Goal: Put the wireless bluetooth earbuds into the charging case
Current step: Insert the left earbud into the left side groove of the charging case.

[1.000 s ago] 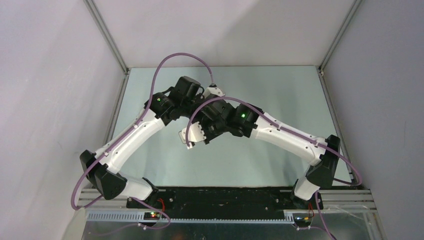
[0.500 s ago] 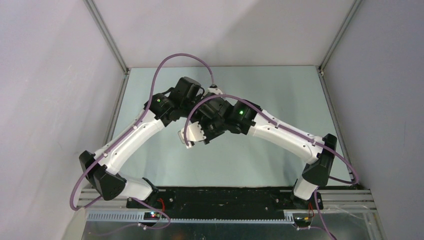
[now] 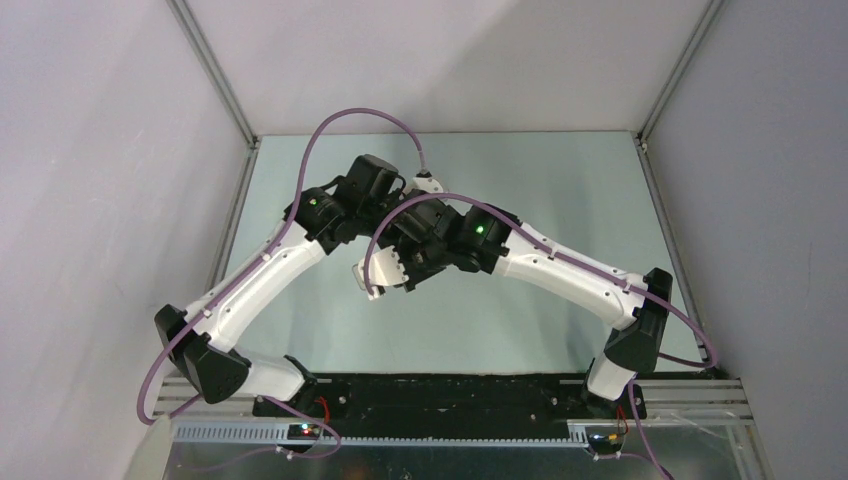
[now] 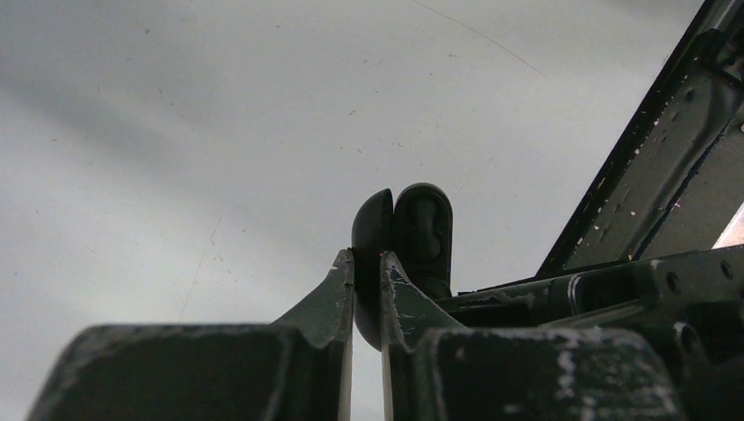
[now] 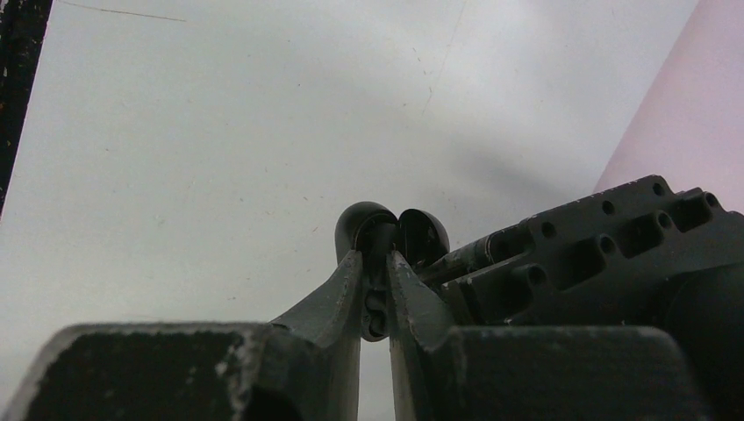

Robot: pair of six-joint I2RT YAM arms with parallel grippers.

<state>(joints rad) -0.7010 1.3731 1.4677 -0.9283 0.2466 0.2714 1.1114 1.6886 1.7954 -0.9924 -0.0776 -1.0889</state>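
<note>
The charging case [image 4: 425, 228], glossy black, is held up off the table with its two shells parted like a clam. My left gripper [image 4: 367, 256] is shut on the left shell [image 4: 373, 230], which runs down between the fingers. From the other side, my right gripper [image 5: 375, 256] has its fingers close on either side of a dark part of the case [image 5: 421, 232] that shows two small round dimples. I cannot tell if that part is a bud. No earbuds show plainly in any view. In the top view both wrists meet over the table's middle and hide the case.
The pale table [image 3: 560, 180] lies below, walled in by grey panels on three sides. The left arm [image 3: 270, 270] and right arm [image 3: 560, 265] arch in from the near edge. A purple cable [image 3: 340, 120] loops above the wrists.
Both arms have barely moved, keeping the case between them. No change in the grips is visible from above.
</note>
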